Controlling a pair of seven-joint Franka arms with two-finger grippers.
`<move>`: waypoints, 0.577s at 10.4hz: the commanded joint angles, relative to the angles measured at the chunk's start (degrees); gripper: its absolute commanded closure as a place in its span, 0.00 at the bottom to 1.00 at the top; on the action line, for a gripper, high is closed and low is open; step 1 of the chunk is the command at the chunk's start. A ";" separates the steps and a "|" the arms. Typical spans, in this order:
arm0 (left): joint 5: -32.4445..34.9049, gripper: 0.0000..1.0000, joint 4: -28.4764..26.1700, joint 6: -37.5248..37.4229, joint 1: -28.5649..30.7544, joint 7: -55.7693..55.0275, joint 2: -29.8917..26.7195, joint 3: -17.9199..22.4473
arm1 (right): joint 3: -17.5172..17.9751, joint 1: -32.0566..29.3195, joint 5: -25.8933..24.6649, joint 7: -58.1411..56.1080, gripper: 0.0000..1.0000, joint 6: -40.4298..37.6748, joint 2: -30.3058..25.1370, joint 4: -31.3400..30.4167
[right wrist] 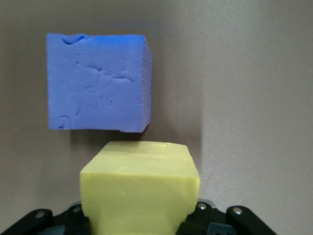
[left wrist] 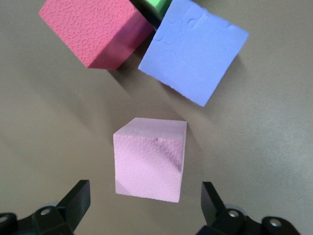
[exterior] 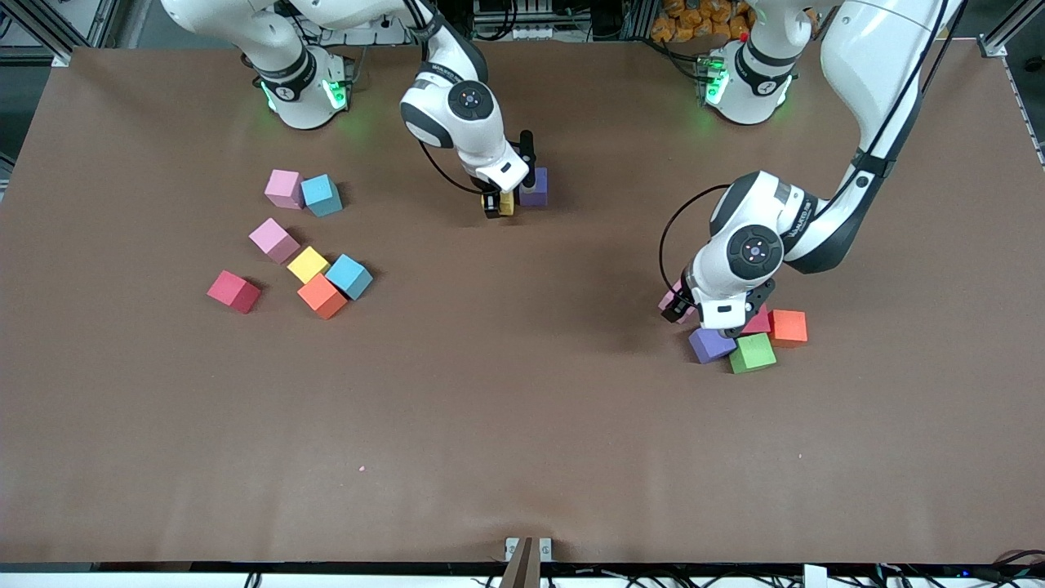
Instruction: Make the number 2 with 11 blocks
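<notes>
Starting at the right arm's end of the table, find a loose scatter waiting: a pink cube [exterior: 284,188] touching a light-blue cube [exterior: 322,194], then nearer the front camera a second pink cube [exterior: 273,240], a spare yellow cube [exterior: 308,265], another light-blue cube [exterior: 349,275], an orange cube [exterior: 322,296] and a red cube [exterior: 233,291]. Moving to mid-table, catch the right gripper [exterior: 500,202] pinched shut on the held yellow cube [right wrist: 139,191], low at the table and just beside the placed purple cube [exterior: 534,187], with a thin gap between them in the right wrist view. Call that the number 2 hardly begun, no digit to point at yet. Sliding on to the left arm's end, see the left gripper [exterior: 682,309] spread wide over a third pink cube [left wrist: 149,164], fingertips [left wrist: 76,200] clear on either side, nothing gripped. Note the huddle close by: a second red cube [left wrist: 93,29], a second purple cube [left wrist: 193,49], a green cube [exterior: 752,353], a second orange cube [exterior: 789,327]. Judging by the pitted matte skin, expect foam: light, a touch squashy, not slippery. Best to take that pink one on two flat opposite faces, centred, and squeeze gently to avoid skewing it.
</notes>
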 commanded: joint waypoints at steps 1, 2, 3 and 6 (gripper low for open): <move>1.45 0.00 -1.65 2.88 0.52 0.93 -0.46 -0.47 | 0.50 0.01 -0.99 0.93 0.46 0.22 0.58 -0.21; 1.45 0.00 -1.65 3.94 0.52 1.02 0.24 -0.29 | 0.59 0.01 -0.99 1.01 0.46 0.49 1.02 -0.21; 1.45 0.00 -1.73 4.65 0.60 1.37 0.86 -0.29 | 0.68 0.36 -0.99 1.19 0.46 0.58 1.28 -0.21; 1.45 0.00 -1.82 5.53 0.96 2.59 1.66 -0.20 | 0.68 1.33 -0.99 1.45 0.47 0.49 1.37 -0.30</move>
